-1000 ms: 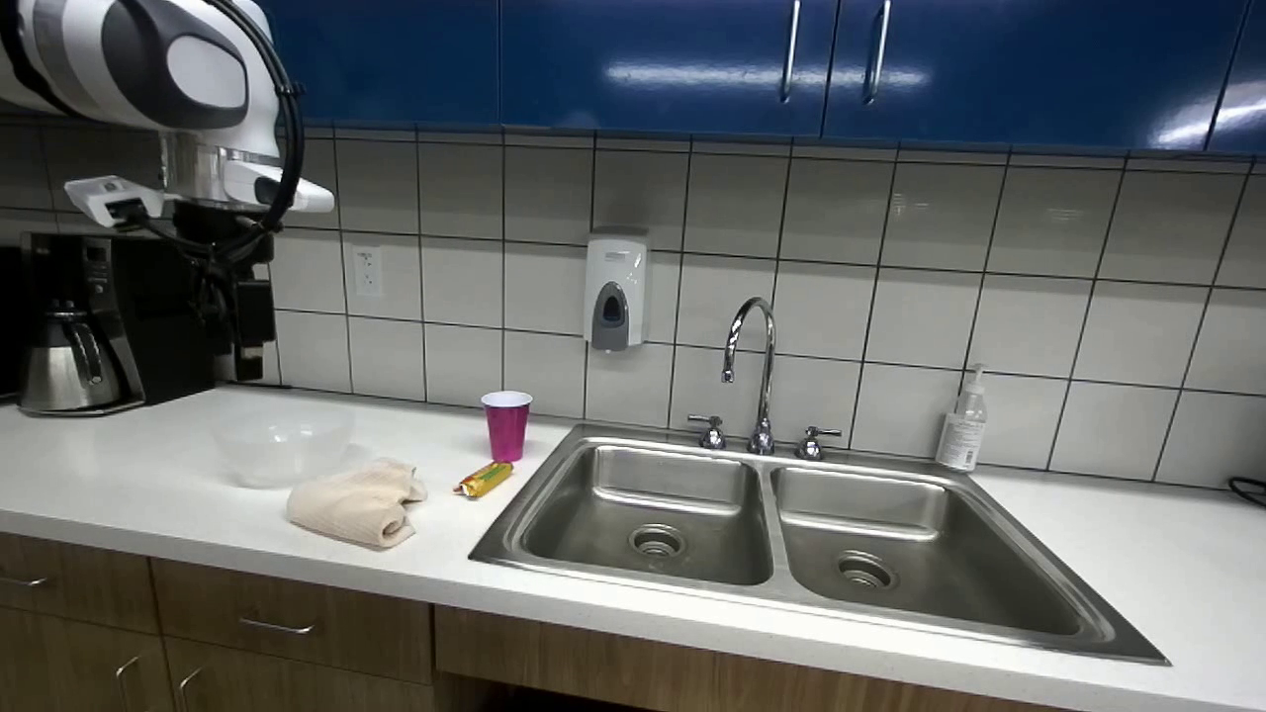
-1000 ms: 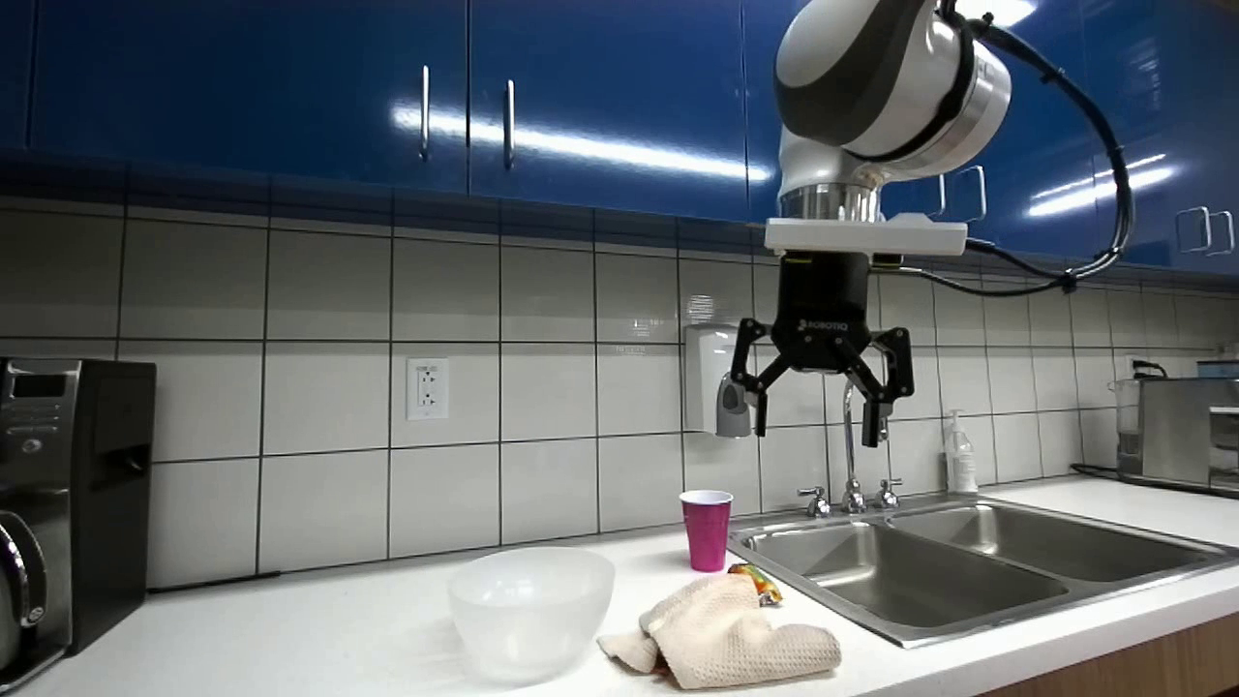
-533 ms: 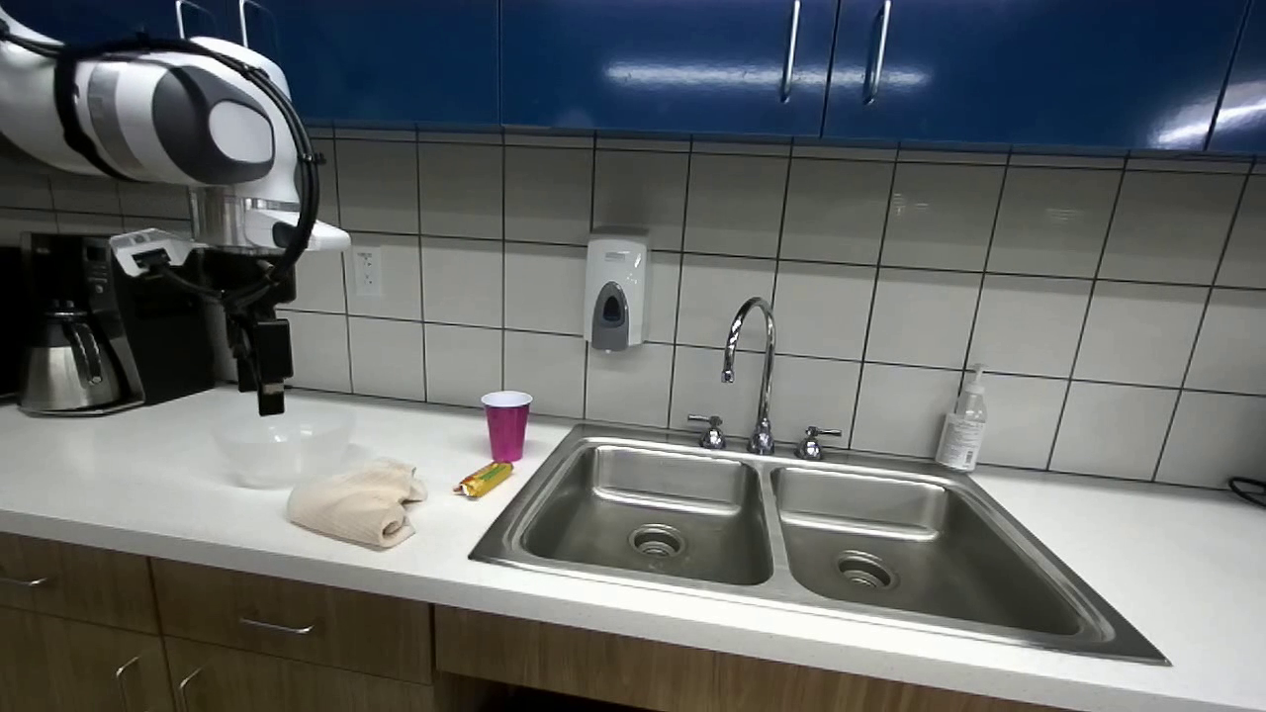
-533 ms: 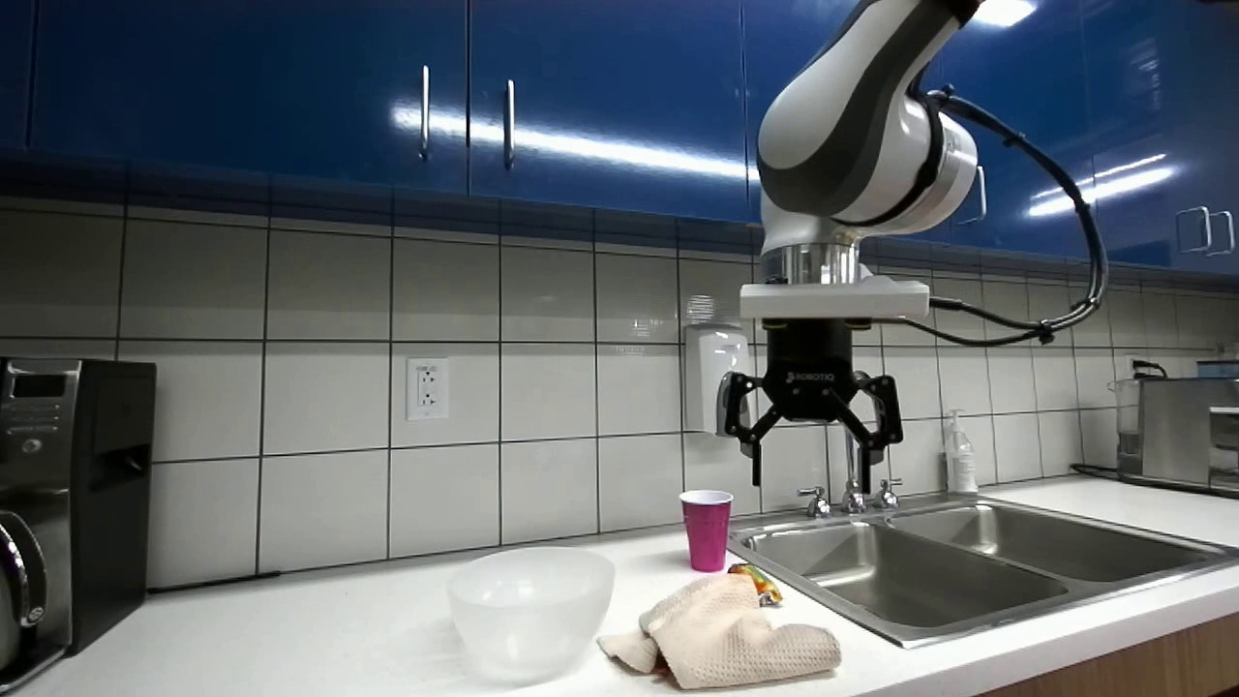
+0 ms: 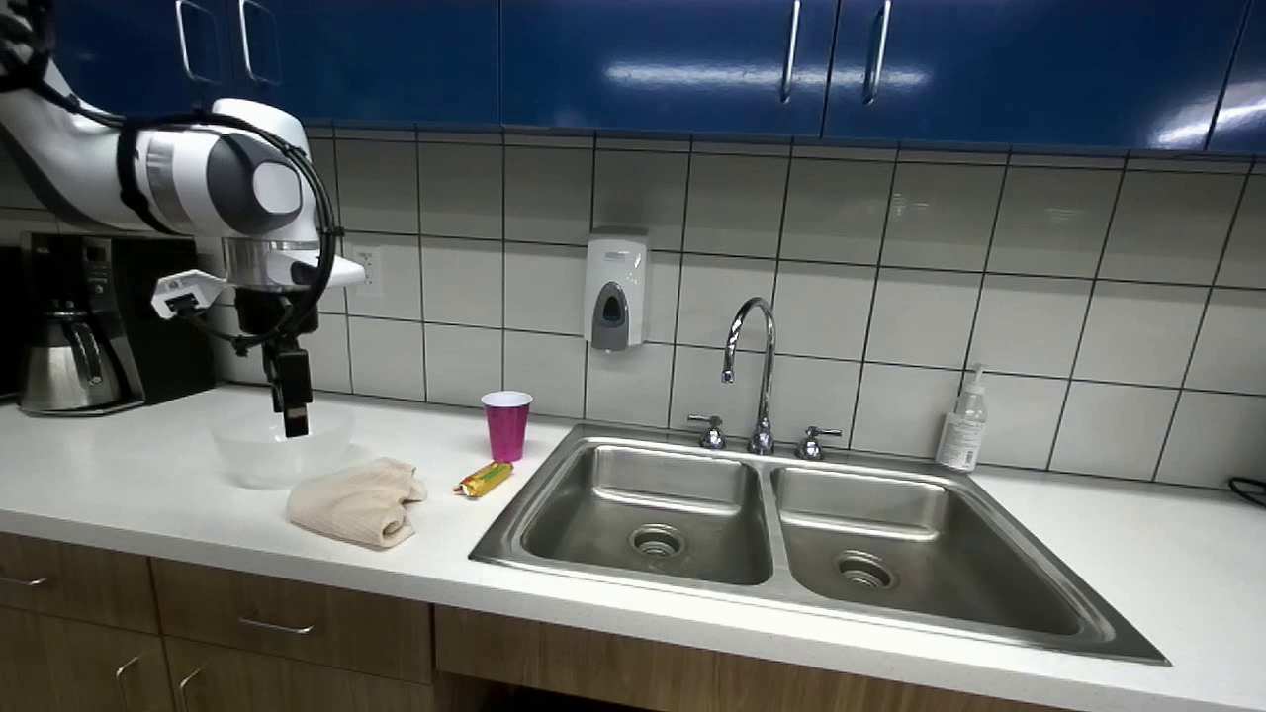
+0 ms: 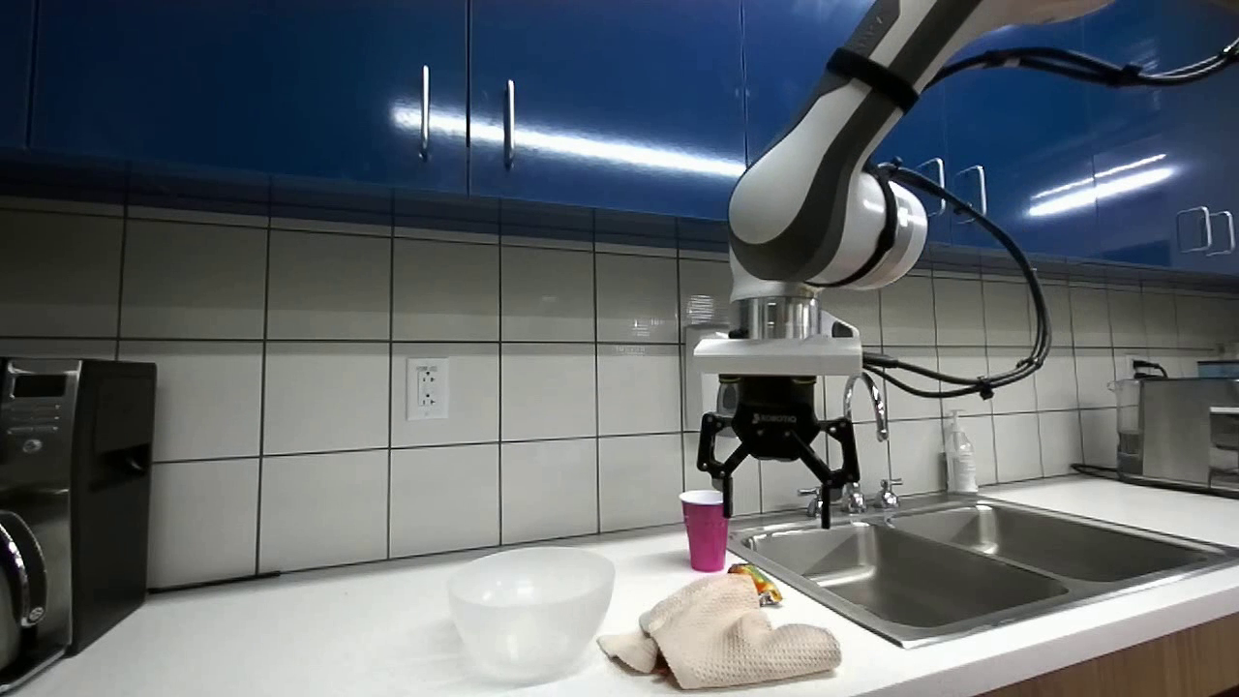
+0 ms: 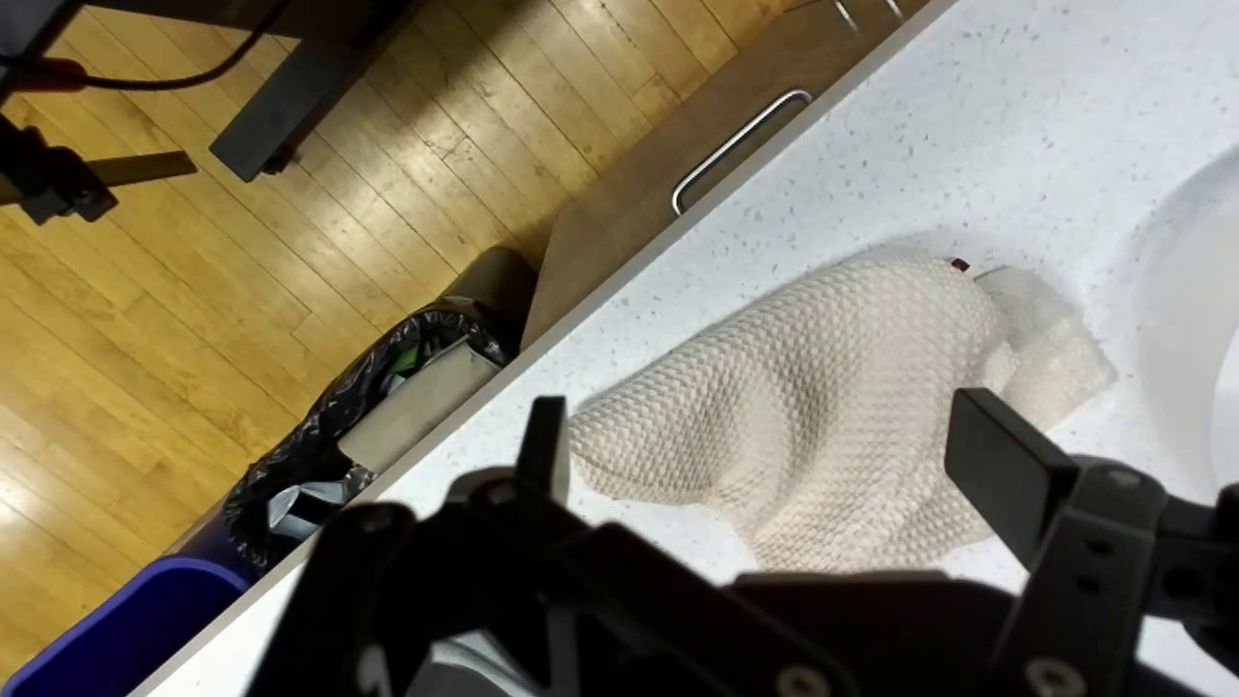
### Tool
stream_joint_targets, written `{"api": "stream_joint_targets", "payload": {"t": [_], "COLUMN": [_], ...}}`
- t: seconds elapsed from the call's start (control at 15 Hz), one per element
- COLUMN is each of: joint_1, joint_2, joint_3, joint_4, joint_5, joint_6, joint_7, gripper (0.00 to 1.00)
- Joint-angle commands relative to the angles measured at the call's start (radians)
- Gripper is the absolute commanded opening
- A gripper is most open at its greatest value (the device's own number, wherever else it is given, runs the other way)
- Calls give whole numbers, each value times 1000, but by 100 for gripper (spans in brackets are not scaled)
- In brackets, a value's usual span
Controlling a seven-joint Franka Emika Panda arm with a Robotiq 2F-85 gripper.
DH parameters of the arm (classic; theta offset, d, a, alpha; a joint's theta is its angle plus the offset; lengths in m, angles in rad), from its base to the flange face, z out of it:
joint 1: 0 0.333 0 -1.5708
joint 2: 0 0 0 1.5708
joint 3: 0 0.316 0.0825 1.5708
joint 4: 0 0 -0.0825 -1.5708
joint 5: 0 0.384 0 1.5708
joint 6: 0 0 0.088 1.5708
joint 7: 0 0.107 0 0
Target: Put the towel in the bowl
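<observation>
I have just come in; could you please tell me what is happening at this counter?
A robot arm holds its open gripper above a crumpled beige towel, with nothing grasped yet. The towel lies on the counter, beside a translucent bowl and not in it. The goal is to get the towel into the bowl, so a grasp on the towel probably comes next.

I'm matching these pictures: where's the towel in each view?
In an exterior view: waffle-weave towel left of centre, below the middle.
In an exterior view: waffle-weave towel near the bottom, right of centre.
Wrist view: waffle-weave towel right of centre.
Shared landmark: translucent bowl, left of the waffle-weave towel in both exterior views, at the wrist view's right edge.
</observation>
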Motion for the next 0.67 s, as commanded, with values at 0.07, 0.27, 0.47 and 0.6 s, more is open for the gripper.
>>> {"api": "stream_joint_targets", "payload": {"t": [0.07, 0.27, 0.47, 0.6], "joint_1": [23, 43, 71, 91], "joint_2": [128, 200, 262, 297], "joint_3": [-21, -51, -89, -112], "joint_4": [97, 146, 189, 216], "joint_5": [-114, -188, -234, -244], "joint_6": [34, 38, 43, 48], "joint_7": [151, 238, 299, 322], "gripper": [100, 100, 100, 100]}}
